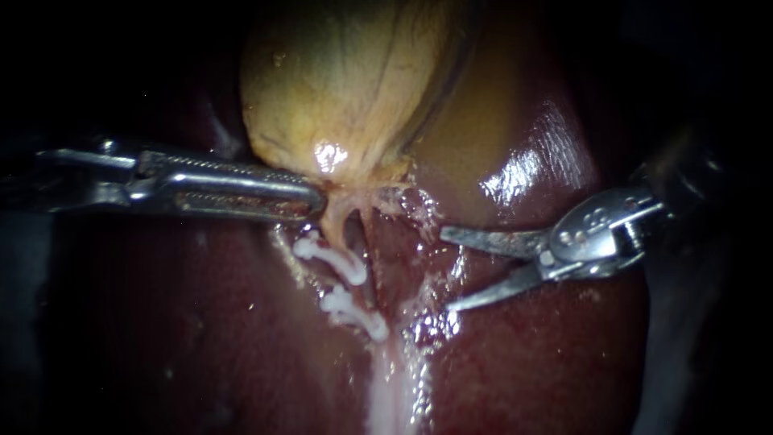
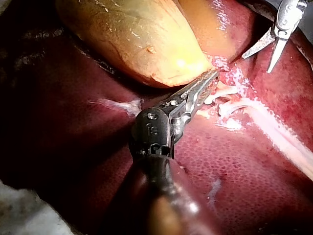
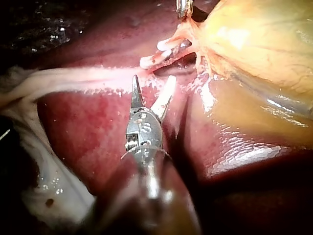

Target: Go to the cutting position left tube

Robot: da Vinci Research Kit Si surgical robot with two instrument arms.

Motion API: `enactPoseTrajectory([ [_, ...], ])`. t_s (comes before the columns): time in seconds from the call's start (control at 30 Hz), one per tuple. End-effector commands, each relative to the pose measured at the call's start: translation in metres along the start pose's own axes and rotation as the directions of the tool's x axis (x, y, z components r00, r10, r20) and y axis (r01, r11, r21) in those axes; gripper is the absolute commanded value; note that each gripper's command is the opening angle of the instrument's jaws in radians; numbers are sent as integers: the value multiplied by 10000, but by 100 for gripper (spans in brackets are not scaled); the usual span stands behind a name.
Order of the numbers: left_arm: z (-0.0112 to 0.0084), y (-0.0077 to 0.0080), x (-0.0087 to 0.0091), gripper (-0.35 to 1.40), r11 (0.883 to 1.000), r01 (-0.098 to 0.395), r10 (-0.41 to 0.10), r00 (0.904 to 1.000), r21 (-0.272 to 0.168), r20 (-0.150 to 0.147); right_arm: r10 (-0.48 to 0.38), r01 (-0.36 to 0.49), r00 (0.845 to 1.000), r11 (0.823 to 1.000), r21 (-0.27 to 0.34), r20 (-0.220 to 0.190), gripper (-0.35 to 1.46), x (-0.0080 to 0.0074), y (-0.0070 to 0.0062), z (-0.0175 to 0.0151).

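Left tube (image 1: 336,227): centre of the frame, a pale strand running down from the gallbladder's neck.
Clips: two white ones cross it, an upper clip (image 1: 332,258) and a lower clip (image 1: 354,312), with a short bare stretch between them.
Right instrument (image 1: 448,270): enters from the right edge; its two thin blades are spread wide with nothing between them, tips to the right of the tube and apart from it.
Left instrument (image 1: 310,200): enters from the left edge; its long jaws are closed on the gallbladder's neck, just above the tube.
Gallbladder (image 1: 346,72): yellow, at upper centre.
Liver (image 1: 201,322): dark red, lying under everything.
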Motion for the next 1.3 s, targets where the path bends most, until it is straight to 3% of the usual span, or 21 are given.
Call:
enactPoseTrajectory([
  [0.03, 1, 0, 0, -35, 10000, -3, 3, 10000, 2, -1, 52, -52, 10000, 10000, 20, -32, 143, -1, -2, 5],
  [0.7, 3, 2, -1, -35, 10000, -2, 2, 10000, 22, -8, 535, -538, 9985, 9978, 391, 68, 143, -25, -16, 86],
  [1.3, 7, 3, -1, -35, 10000, -8, 8, 10000, 43, -16, 1121, -1103, 9936, 9893, 955, -139, 143, -24, -12, 125],
])
